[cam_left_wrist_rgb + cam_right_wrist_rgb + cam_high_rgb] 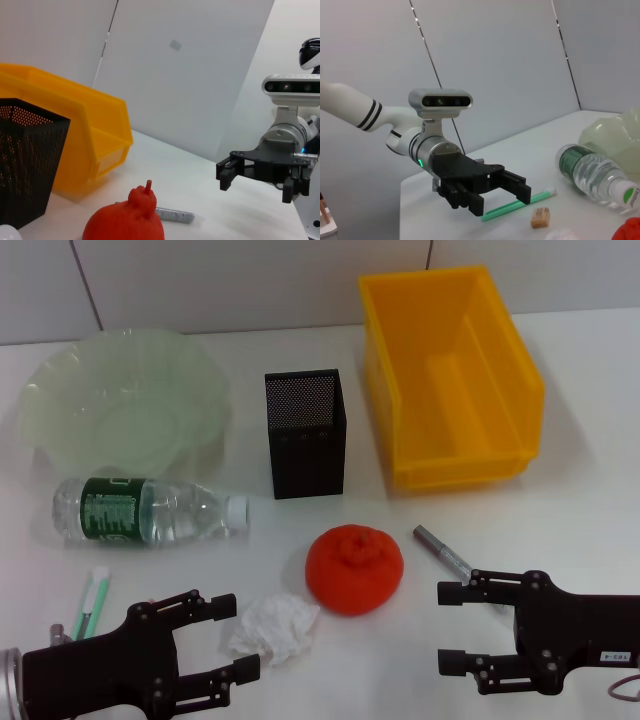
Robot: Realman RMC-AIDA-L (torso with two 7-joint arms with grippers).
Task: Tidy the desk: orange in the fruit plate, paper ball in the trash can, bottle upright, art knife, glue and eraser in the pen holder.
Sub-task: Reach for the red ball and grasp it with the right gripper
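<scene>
The orange (pixel 354 568) sits on the desk in front of the black mesh pen holder (pixel 305 435). The white paper ball (pixel 272 627) lies left of it. The clear bottle (pixel 150 512) lies on its side below the pale green fruit plate (pixel 120 405). The silver art knife (pixel 445 552) lies right of the orange. The green glue stick (pixel 90 605) lies at the near left, with the tan eraser (pixel 540 217) beside it. My left gripper (pixel 243 638) is open and empty next to the paper ball. My right gripper (pixel 442 626) is open and empty just near of the art knife.
A yellow bin (pixel 450 370) stands at the back right beside the pen holder. The wrist views show the orange (pixel 125 220), the art knife (pixel 175 215) and the bottle (pixel 595 172) low on the white desk.
</scene>
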